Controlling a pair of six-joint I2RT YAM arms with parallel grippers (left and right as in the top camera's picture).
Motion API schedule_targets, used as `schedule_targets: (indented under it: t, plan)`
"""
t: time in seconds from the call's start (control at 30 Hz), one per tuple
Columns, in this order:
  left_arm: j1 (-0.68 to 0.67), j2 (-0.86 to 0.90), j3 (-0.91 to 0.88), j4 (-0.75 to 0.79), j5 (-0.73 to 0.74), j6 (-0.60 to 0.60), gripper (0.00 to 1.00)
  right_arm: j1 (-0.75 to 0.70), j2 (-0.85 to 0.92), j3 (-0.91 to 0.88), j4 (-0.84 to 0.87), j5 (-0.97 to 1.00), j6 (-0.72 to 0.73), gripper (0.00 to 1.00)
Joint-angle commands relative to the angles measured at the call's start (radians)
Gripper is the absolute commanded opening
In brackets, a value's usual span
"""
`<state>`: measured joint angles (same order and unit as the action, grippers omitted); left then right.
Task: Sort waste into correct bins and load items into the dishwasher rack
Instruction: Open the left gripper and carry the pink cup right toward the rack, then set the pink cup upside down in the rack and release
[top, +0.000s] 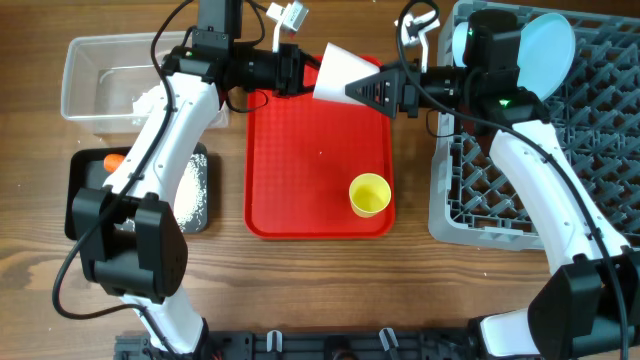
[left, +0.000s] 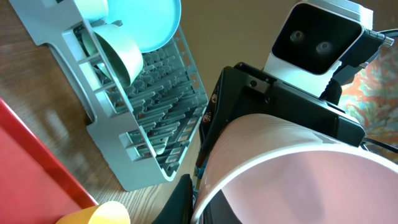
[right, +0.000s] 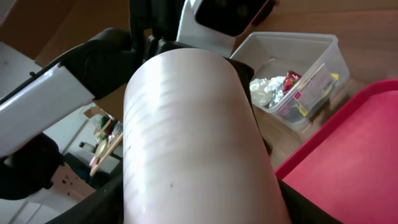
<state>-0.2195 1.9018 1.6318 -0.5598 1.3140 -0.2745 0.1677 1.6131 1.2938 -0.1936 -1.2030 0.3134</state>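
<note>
The pink cup hangs on its side above the back of the red tray, held between both grippers. My left gripper pinches its rim; the left wrist view shows the cup's inside. My right gripper grips its body from the right, with fingers on both sides in the right wrist view, where the cup fills the frame. The yellow cup lies on the tray. A pale blue plate and a bowl stand in the grey rack.
The red tray lies in the middle. The clear tub at back left holds tissue and wrappers. The black tray at left holds the carrot and rice.
</note>
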Motion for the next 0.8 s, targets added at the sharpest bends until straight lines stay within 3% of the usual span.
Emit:
schedule_targets:
  t: [0.0,0.03,0.13,0.23,0.5,0.73,0.77]
  plan:
    - [-0.008,-0.009,0.018,0.003,-0.005,-0.003,0.04,0.001,0.020,-0.012,-0.001,0.065,0.001,0.57]
    - [-0.008,-0.009,0.018,0.003,-0.005,-0.003,0.05,0.001,0.020,-0.012,-0.001,0.065,0.001,0.56]
    - [-0.007,-0.009,0.018,0.003,-0.005,-0.003,0.38,0.000,0.020,-0.012,-0.001,0.074,0.000,0.56]
    - [-0.007,-0.009,0.018,0.003,-0.005,-0.003,0.59,-0.027,0.020,-0.012,-0.002,0.080,0.001,0.56]
    - [-0.006,-0.009,0.018,0.003,-0.006,-0.003,0.71,-0.185,0.019,-0.012,-0.062,0.083,-0.025,0.54]
    - [-0.006,-0.009,0.018,-0.005,-0.117,-0.003,0.85,-0.262,-0.051,-0.011,-0.232,0.282,-0.079,0.53]
    - [-0.006,-0.009,0.018,-0.017,-0.164,-0.003,0.91,-0.272,-0.089,-0.007,-0.275,0.337,-0.082,0.53]
